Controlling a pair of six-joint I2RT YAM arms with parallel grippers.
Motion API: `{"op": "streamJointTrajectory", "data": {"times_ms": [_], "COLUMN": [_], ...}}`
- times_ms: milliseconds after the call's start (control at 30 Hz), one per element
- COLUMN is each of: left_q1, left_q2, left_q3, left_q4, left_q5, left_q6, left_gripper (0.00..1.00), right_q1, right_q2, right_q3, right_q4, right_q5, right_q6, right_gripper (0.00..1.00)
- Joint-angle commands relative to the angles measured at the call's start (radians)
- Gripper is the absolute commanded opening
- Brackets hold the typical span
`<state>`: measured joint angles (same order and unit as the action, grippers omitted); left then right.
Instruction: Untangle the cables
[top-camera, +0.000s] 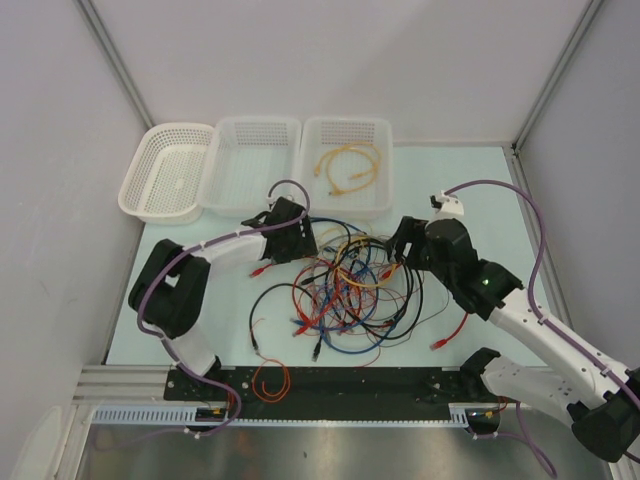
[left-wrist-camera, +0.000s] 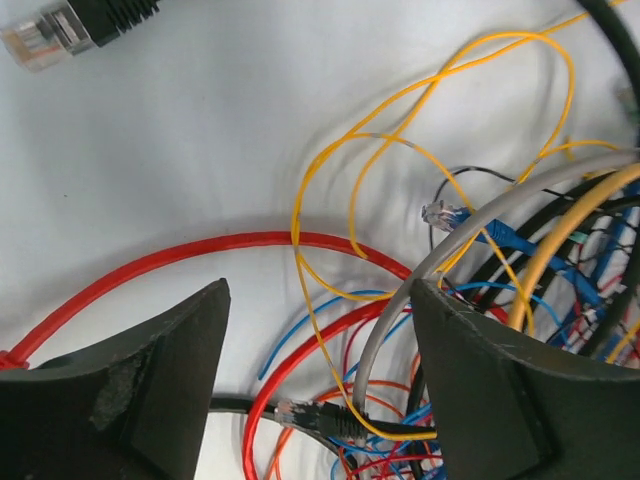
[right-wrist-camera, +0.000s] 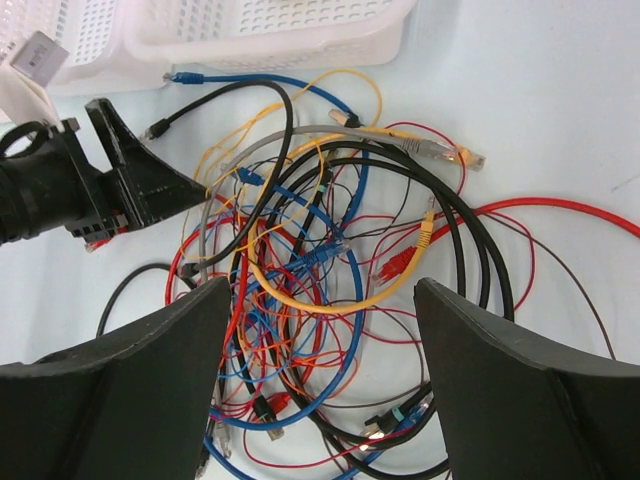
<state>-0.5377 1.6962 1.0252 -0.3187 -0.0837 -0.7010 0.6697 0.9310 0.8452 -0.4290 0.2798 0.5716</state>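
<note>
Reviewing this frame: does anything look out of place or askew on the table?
Yes. One orange cable lies coiled on the black rail at the near edge, off the table mat and outside the tangled pile. The leftmost basket also sits turned out of line with the row.

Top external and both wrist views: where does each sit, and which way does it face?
Top external: above and behind the bases, looking down on the cable tangle and three baskets; both arms show.
Left wrist: on the left arm, looking down at the tangle's edge; open left gripper frames a red cable.
Right wrist: on the right arm, looking across the tangle toward the baskets; right gripper open.
Shared: right wrist and top external both show the left gripper and baskets.
</note>
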Motion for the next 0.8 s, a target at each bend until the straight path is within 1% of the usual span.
{"op": "streamJointTrajectory", "data": {"times_ms": [0,33,67,100,133,233,267,333,367,433,467,567,600,667,700,767], "left_q1": [-0.002,-0.002,-0.002,-0.002,-0.002,-0.002,-0.002,-0.002,-0.002,-0.002,-0.002,-0.002,-0.002,-0.002,-0.002,-0.002], "left_q2": [0.046,0.049,0.052,0.054,0.054,0.039,0.034,0.019,0.002,-0.016,-0.041,-0.099,-0.163,-0.236,-0.325,-0.412], "left_q3": [0.012,0.007,0.000,-0.004,-0.013,-0.036,-0.040,-0.051,-0.056,-0.060,-0.062,-0.057,-0.054,-0.037,-0.033,-0.005], "left_q4": [0.004,0.009,0.013,0.021,0.024,0.032,0.033,0.032,0.029,0.021,0.009,-0.034,-0.048,-0.086,-0.089,-0.097], "left_q5": [0.012,0.019,0.025,0.030,0.036,0.039,0.039,0.038,0.035,0.032,0.024,-0.005,-0.013,-0.028,-0.034,-0.030], "left_q6": [-0.031,-0.034,-0.037,-0.035,-0.035,-0.031,-0.031,-0.020,-0.017,-0.003,0.003,0.021,0.026,0.041,0.061,0.084], "left_gripper": [0.76,0.74,0.68,0.64,0.56,0.44,0.35,0.25,0.17,0.09,0.00,0.00,0.00,0.00,0.00,0.00], "right_q1": [-0.013,-0.018,-0.021,-0.022,-0.027,-0.032,-0.030,-0.033,-0.033,-0.033,-0.033,-0.033,-0.032,-0.032,-0.030,-0.024], "right_q2": [-0.008,-0.008,-0.008,-0.009,-0.009,-0.011,-0.011,-0.011,-0.012,-0.011,-0.012,-0.018,-0.030,-0.043,-0.058,-0.075], "right_q3": [-0.011,-0.014,-0.017,-0.018,-0.026,-0.037,-0.040,-0.043,-0.046,-0.046,-0.047,-0.047,-0.047,-0.047,-0.047,-0.046], "right_q4": [0.021,0.021,0.024,0.022,0.024,0.029,0.030,0.035,0.036,0.041,0.044,0.049,0.049,0.049,0.049,0.052], "right_q5": [-0.001,-0.001,-0.004,-0.007,-0.008,-0.014,-0.017,-0.019,-0.021,-0.022,-0.024,-0.033,-0.034,-0.036,-0.034,-0.028], "right_q6": [-0.012,-0.013,-0.012,-0.013,-0.010,-0.006,-0.003,-0.001,0.002,0.002,0.005,0.011,0.013,0.014,0.016,0.016], "right_gripper": [0.79,0.79,0.79,0.79,0.79,0.79,0.79,0.79,0.79,0.78,0.78,0.78,0.78,0.77,0.77,0.77]}}
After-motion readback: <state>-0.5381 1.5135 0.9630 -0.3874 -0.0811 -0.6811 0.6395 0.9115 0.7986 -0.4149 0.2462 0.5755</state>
